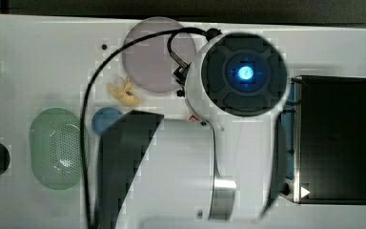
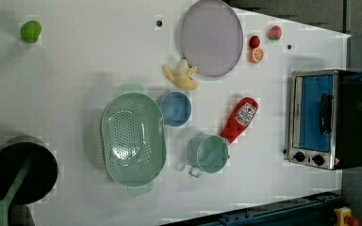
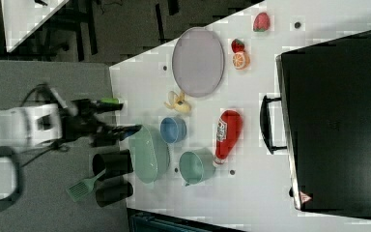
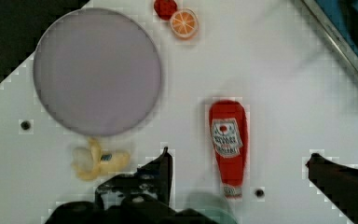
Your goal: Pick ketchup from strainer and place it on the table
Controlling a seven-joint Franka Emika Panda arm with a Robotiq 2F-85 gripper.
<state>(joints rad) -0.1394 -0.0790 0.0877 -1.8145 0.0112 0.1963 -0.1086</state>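
Note:
The ketchup (image 2: 239, 120) is a red squeeze bottle with a white-and-red label. It lies flat on the white table (image 2: 75, 70), between a green cup (image 2: 208, 154) and the toaster oven (image 2: 320, 117), its cap end at the cup. The pale green strainer (image 2: 133, 137) stands apart from it with nothing inside. My gripper (image 4: 240, 158) hangs well above the table, open, nothing between its fingers; in the wrist view the ketchup (image 4: 228, 144) lies far below the gap. In the right view the gripper (image 3: 125, 117) is by the strainer (image 3: 149, 152). In the top view my arm covers the ketchup.
A blue bowl (image 2: 175, 108) sits beside the strainer, a banana (image 2: 181, 77) and a grey-lilac plate (image 2: 211, 37) further up. Small fruit pieces (image 2: 256, 49) lie by the plate. A black pot (image 2: 22, 169) with a green spatula stands at the left view's lower left.

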